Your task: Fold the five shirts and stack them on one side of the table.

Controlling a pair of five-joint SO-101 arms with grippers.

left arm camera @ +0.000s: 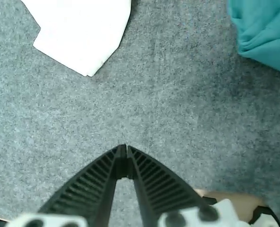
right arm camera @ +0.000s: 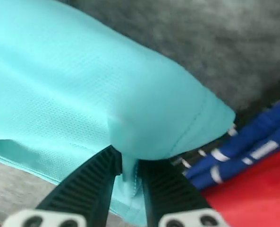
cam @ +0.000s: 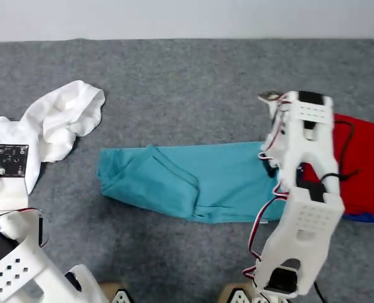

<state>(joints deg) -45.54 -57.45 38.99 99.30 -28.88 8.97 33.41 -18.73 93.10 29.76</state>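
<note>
A teal shirt (cam: pixel 193 180) lies folded lengthwise across the middle of the grey table. My right gripper (right arm camera: pixel 126 166) is shut on the teal shirt (right arm camera: pixel 97 99) at its end nearest the stack and holds that edge lifted. In the high view the right arm (cam: pixel 303 189) stands over that end. Beside it lies a stack with a red shirt (cam: pixel 363 164) on top and a blue striped shirt (right arm camera: pixel 253 146) under it. A white shirt (cam: pixel 48 126) lies crumpled at the left. My left gripper (left arm camera: pixel 126 152) is shut on nothing, well above bare table near the white shirt (left arm camera: pixel 83 33).
The left arm's base (cam: pixel 16 265) sits at the front left corner, partly over white cloth. Bare grey table (cam: pixel 187 82) stretches behind the teal shirt and in front of it. A pale wall runs along the table's far edge.
</note>
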